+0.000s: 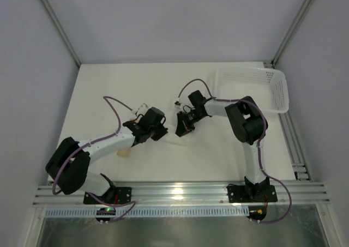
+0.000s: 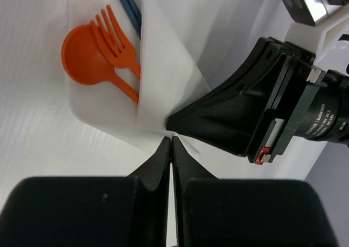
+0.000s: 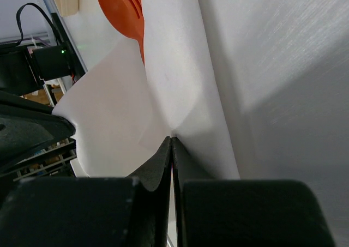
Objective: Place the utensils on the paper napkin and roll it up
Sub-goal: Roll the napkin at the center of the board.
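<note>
— How does the paper napkin [image 2: 174,40] handle?
— Likely soft, light and easy to tear, so it is best pinched at its folded edge. It lies on the table [image 1: 109,89], folded over the orange utensils [image 2: 103,56].
— And the arms?
— Both bend inward, wrists low. The left gripper [image 2: 170,140] and right gripper [image 3: 172,140] each clamp the napkin, tips nearly meeting.

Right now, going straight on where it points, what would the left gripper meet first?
The paper napkin: the left gripper seems to pinch its edge. The right gripper is close beside.
</note>
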Robot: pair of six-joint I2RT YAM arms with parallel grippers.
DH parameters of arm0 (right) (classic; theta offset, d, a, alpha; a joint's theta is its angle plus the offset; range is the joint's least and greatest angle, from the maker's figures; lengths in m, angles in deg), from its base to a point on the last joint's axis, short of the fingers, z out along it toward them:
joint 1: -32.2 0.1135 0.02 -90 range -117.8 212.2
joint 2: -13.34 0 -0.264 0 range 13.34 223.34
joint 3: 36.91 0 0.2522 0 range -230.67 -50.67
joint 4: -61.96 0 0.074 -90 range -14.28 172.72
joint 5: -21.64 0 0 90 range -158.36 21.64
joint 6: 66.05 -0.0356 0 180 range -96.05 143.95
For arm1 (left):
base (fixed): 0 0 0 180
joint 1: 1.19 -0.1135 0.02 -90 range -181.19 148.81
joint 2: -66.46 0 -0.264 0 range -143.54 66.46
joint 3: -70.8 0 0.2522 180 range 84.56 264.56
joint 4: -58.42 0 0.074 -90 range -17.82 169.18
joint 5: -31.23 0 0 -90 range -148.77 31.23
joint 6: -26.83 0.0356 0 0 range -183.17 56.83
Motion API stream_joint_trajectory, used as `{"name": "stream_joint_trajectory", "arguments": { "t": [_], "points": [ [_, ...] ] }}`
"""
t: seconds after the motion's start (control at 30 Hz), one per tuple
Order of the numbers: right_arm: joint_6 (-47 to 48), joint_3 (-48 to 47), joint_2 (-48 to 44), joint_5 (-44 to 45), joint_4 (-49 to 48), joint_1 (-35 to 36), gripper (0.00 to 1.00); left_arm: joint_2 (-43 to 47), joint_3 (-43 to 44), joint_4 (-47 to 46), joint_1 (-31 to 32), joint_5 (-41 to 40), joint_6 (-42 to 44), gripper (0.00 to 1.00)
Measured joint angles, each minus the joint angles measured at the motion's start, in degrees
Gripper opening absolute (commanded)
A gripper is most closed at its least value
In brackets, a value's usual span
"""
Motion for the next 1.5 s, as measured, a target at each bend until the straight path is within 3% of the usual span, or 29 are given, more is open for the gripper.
{"name": "stream_joint_trajectory", "arguments": {
  "t": [0.6,1.5],
  "points": [
    [0.0,-0.9,0.6,0.0,1.2,0.0,0.04,-11.8,9.8,-1.1,-1.9,6.8,8.8,0.0],
    [-1.3,-0.9,-0.5,2.7,1.4,0.3,0.04,-14.1,12.7,-1.3,-2.8,4.6,9.6,0.0]
  ]
}}
